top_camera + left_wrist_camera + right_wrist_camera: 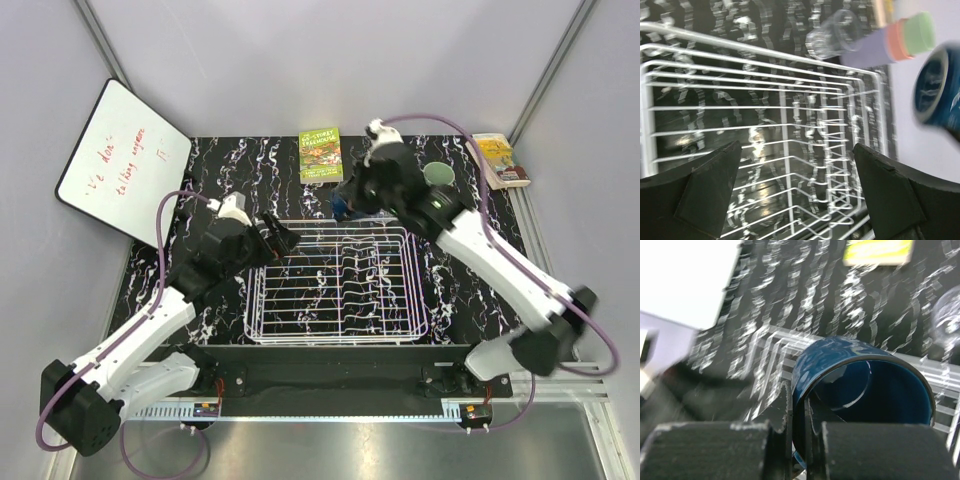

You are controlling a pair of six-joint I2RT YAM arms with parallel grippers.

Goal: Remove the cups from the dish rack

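The white wire dish rack (330,285) sits mid-table and holds no cups that I can see; it also fills the left wrist view (765,115). My right gripper (347,203) is shut on the wall of the dark blue cup (865,385), one finger inside and one outside, holding it above the rack's far edge. The cup also shows in the left wrist view (940,92). My left gripper (281,238) is open and empty over the rack's far left corner. Beyond the rack stand a nested lavender, salmon and pale green stack (890,42) and the clear glass (835,35). The light blue cup is out of view.
A green book (321,155) lies at the back centre. A second book (500,158) lies at the back right. A whiteboard (120,160) leans at the back left. The pale green cup's top (438,175) shows right of my right arm.
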